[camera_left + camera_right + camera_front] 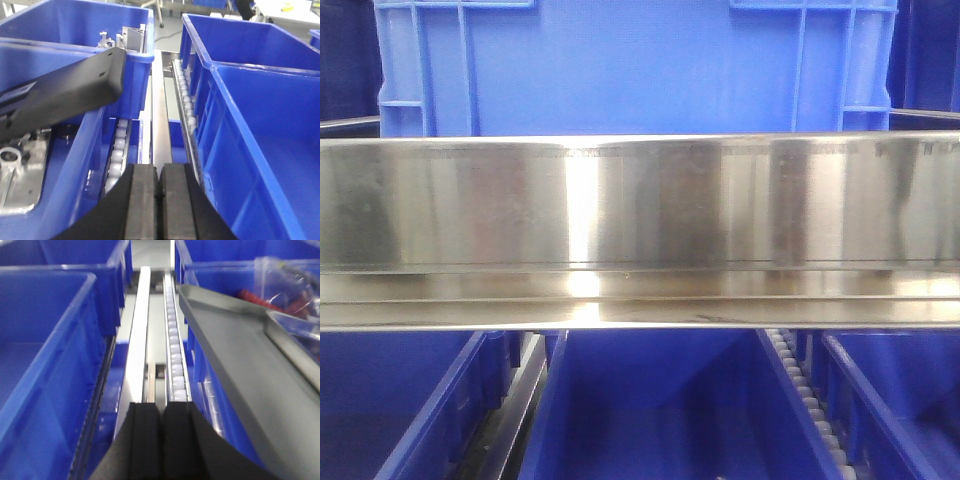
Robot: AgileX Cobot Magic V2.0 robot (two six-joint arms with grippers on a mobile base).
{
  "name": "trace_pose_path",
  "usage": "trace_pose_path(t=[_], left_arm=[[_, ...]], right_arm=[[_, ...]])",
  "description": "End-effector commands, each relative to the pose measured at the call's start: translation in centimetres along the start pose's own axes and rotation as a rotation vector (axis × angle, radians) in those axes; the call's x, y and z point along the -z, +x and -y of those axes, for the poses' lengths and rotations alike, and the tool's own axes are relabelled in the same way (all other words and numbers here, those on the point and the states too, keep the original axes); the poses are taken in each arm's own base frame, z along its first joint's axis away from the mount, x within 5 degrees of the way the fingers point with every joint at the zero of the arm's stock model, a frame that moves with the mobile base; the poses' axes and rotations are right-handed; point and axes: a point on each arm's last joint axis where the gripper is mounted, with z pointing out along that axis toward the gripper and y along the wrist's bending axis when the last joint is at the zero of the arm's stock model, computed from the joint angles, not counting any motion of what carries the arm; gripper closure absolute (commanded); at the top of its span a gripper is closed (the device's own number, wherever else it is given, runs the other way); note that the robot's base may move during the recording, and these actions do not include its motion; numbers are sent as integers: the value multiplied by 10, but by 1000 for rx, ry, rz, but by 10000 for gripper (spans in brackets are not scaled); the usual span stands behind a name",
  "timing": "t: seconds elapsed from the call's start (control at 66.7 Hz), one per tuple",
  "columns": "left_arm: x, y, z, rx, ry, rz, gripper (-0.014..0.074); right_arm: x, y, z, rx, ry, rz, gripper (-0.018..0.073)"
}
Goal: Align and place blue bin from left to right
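Note:
The blue bin (630,70), a large bright-blue crate with a smooth front wall and ribbed corners, stands on the upper level behind a steel rail (640,215) in the front view. Neither gripper shows in that view. In the left wrist view my left gripper (159,167) is shut with nothing between its pads, hovering over the gap between two rows of deeper-blue bins. My right gripper (162,405) is likewise shut and empty, above a white roller track (176,355).
Deeper-blue bins (260,125) (45,365) flank both grippers closely. A black flat bar (65,95) reaches in from the left over a bin holding metal parts (20,175). A grey tray (240,355) lies right of the right gripper. More bins (650,410) sit below the rail.

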Motion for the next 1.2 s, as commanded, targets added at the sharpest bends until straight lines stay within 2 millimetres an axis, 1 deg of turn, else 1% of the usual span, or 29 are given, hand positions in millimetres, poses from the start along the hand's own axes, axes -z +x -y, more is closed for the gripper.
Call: trace_pose_path(t=[0.0, 0.015, 0.045, 0.075, 0.135, 0.15, 0.165, 0.21, 0.225, 0.285, 0.36, 0.375, 0.42, 0.509, 0.539, 0.584, 0.689, 0.824, 0.944, 1.184], left_arm=[[-12, -15, 8, -13, 17, -22, 707], [-18, -15, 10, -16, 23, -38, 707], [-24, -18, 13, -21, 30, -50, 707], [-29, -24, 18, -26, 41, -52, 707], [-44, -28, 27, -43, 57, -75, 707], [-47, -30, 29, -43, 58, -76, 707], [-49, -34, 31, -43, 61, -68, 707], [-60, -38, 37, -31, 60, -75, 707], [-66, -38, 40, -29, 60, -89, 707], [-77, -45, 47, -30, 52, -94, 707], [-94, -47, 58, -41, 47, -131, 707], [-96, -50, 61, -43, 49, -132, 707], [-107, -49, 68, -53, 51, -162, 707], [-118, -51, 76, -40, 54, -185, 707], [-124, -50, 80, -33, 57, -195, 707], [-130, -49, 83, -36, 58, -207, 707], [-139, -48, 87, -35, 61, -220, 707], [-140, -46, 87, -36, 57, -234, 707], [-140, -45, 86, -38, 51, -250, 707], [-139, -44, 86, -38, 50, -256, 707]], right_arm=[[-22, -14, -3, -8, -8, -46, 636], [-24, -18, -4, -11, -11, -48, 636], [-32, -21, -6, -14, -19, -67, 636], [-44, -24, -10, -12, -29, -95, 630], [-60, -29, -17, -11, -48, -113, 616], [-61, -32, -19, -12, -53, -107, 616], [-66, -34, -21, -15, -58, -110, 616], [-80, -36, -28, -24, -71, -128, 616], [-84, -37, -30, -28, -75, -131, 616], [-97, -41, -37, -40, -86, -156, 616], [-110, -47, -48, -38, -93, -190, 616], [-117, -47, -52, -32, -91, -207, 616], [-123, -51, -58, -28, -90, -216, 616], [-137, -56, -69, -30, -91, -233, 616], [-142, -61, -74, -26, -97, -230, 616], [-148, -62, -80, -16, -95, -248, 616], [-161, -63, -93, 28, -44, -285, 616], [-170, -63, -104, 54, -34, -306, 616], [-176, -61, -106, 54, -26, -337, 616], [-176, -61, -106, 39, -22, -340, 616]])
